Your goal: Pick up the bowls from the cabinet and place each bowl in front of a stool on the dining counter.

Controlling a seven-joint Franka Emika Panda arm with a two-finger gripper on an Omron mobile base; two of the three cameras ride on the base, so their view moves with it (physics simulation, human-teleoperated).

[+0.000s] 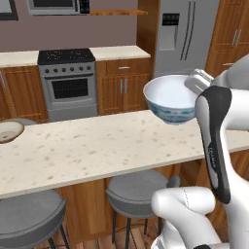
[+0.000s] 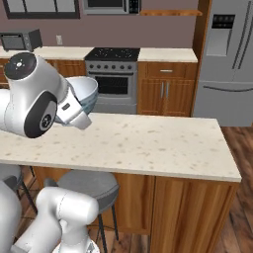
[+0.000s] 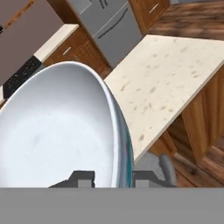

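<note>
While the arm reaches over the surface (image 1: 97, 146), the tool (image 3: 113, 177) grips the white bowl (image 1: 170, 99) by its rim, one fingertip (image 3: 83, 177) inside the wall and the other outside it; the bowl hangs in the air above the surface's far edge, clear of the stone top, its blue-green pattern showing on the underside in the left base view; in the right base view the same bowl sits half hidden behind the wrist. At the surface's left end, the cream bowl (image 1: 9, 130) rests on the top, partly cut by the picture's edge, well apart from the held one. Between the two bowls the speckled top lies bare, and in the right base view it runs bare on to its right-hand corner. Below the near edge stand two stools (image 1: 138, 187), their grey seats partly tucked under the overhang; one seat lies beneath the held bowl's side of the surface, the other (image 1: 29, 219) nearer the cream bowl. Beyond the far edge a floor aisle separates the surface from the stove (image 1: 68, 80) and fridge (image 1: 187, 36).
</note>
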